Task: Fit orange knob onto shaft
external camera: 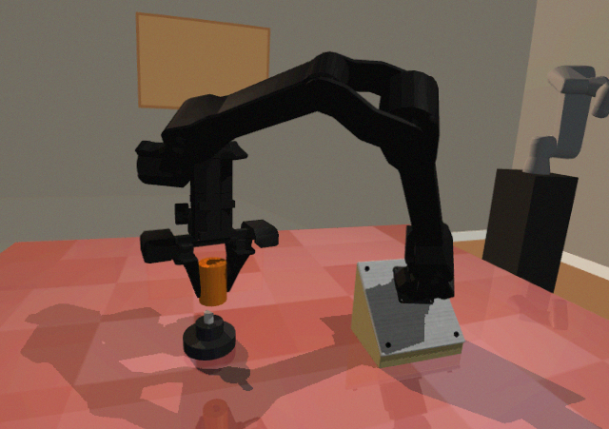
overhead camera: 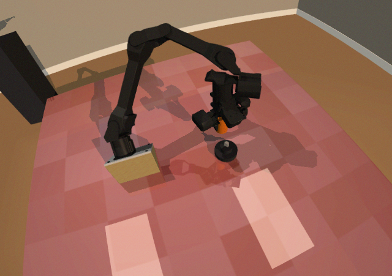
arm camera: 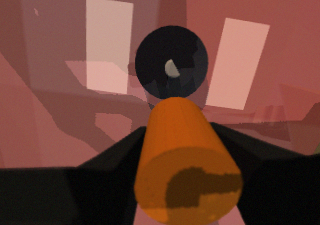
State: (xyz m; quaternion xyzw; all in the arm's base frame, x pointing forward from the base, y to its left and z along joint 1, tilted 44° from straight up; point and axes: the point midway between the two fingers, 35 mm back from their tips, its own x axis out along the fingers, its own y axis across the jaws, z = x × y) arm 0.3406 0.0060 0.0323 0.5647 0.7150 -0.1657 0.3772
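Note:
The orange knob [overhead camera: 222, 126] [external camera: 212, 282] [arm camera: 177, 130] is an upright cylinder held between the fingers; its underside and hole are hidden. My gripper [external camera: 213, 289] is shut on it, pointing down. The black round pedestal [overhead camera: 225, 155] [external camera: 208, 344] [arm camera: 150, 60] stands on the table below. Its short silver shaft [overhead camera: 226, 144] [external camera: 208, 318] [arm camera: 172, 69] points up, and the wrist view shows its D shape with the flat side facing upper right. In the exterior view the knob hangs just above the shaft, with a small gap. The knob and shaft are apart.
The arm's wedge-shaped base block [overhead camera: 136, 168] [external camera: 366, 311] stands to one side of the pedestal. The red tiled table [overhead camera: 190, 235] [external camera: 304, 286] carries shadows and bright light patches. A dark stand [overhead camera: 22, 77] [external camera: 526, 223] with a grey arm is beyond the table.

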